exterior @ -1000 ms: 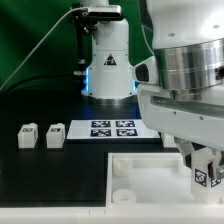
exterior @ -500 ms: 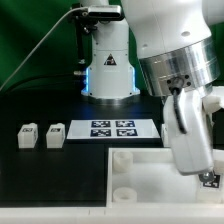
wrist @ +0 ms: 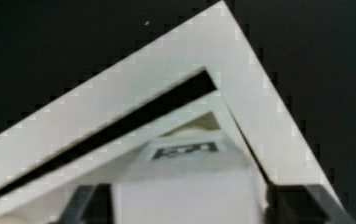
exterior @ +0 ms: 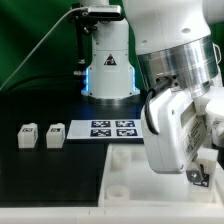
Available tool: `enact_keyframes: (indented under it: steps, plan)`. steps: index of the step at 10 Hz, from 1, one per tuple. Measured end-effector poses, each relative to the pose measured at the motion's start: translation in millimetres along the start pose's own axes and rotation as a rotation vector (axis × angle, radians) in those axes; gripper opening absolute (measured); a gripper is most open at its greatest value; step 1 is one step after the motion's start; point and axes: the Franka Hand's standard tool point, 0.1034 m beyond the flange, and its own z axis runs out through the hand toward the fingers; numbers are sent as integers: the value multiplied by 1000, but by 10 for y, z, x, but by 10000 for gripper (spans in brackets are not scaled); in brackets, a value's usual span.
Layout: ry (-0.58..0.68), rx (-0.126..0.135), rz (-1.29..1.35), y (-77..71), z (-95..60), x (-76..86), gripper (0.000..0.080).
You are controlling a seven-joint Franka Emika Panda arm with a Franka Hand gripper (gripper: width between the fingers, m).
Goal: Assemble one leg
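Note:
My gripper hangs over the right part of the large white tray-like piece in the exterior view. It is shut on a leg, a small white peg whose tag shows. In the wrist view that leg fills the space between my two dark fingers, tag facing the camera, and the gripper sits above a corner of the tray-like piece. Two more legs lie side by side at the exterior view's left.
The marker board lies flat in the middle of the black table. The arm's white base stands behind it. My arm's bulky wrist covers the exterior view's right side.
My wrist has turned and tilted with the leg held in it. The held leg has shifted slightly toward the exterior view's left over the tray-like piece. The loose legs have not moved.

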Motion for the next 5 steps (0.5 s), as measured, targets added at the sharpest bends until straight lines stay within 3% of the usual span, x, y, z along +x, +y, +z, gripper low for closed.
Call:
enact_keyframes:
  steps: [1, 2, 5]
  plan:
    - [0, 0, -1, 5, 1, -6, 498]
    - [-3, -1, -9, 56, -10, -84, 605]
    - [-36, 16, -45, 134, -258, -372, 642]
